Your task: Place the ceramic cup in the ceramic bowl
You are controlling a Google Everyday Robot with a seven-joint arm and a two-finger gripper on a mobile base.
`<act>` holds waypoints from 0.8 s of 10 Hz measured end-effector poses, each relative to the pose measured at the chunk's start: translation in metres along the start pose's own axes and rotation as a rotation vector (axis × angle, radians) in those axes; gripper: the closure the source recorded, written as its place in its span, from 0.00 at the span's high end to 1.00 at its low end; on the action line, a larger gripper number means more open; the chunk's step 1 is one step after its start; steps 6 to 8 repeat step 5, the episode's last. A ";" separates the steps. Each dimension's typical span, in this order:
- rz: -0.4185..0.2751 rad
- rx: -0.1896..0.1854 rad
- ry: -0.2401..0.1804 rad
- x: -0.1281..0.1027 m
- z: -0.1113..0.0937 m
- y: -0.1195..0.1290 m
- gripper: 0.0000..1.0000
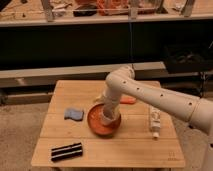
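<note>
The orange-red ceramic bowl point(97, 124) stands near the middle of the wooden table point(60, 137). The cream-white ceramic cup point(108, 118) is inside the bowl's rim, at its right side. My gripper point(106, 111) comes down from the white arm point(150, 95) and is right at the cup, over the bowl. The arm's wrist hides part of the cup and the bowl's far right rim.
A blue-grey sponge point(74, 114) lies left of the bowl. A black flat object point(67, 151) lies at the front left. A white labelled bottle point(154, 121) lies on its side at the right. A small flat orange object point(128, 100) lies behind the arm.
</note>
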 end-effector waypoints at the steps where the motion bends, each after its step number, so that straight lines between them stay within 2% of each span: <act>1: -0.001 0.001 -0.001 0.000 -0.001 0.001 0.80; 8: -0.011 0.002 0.001 0.001 0.000 0.003 0.80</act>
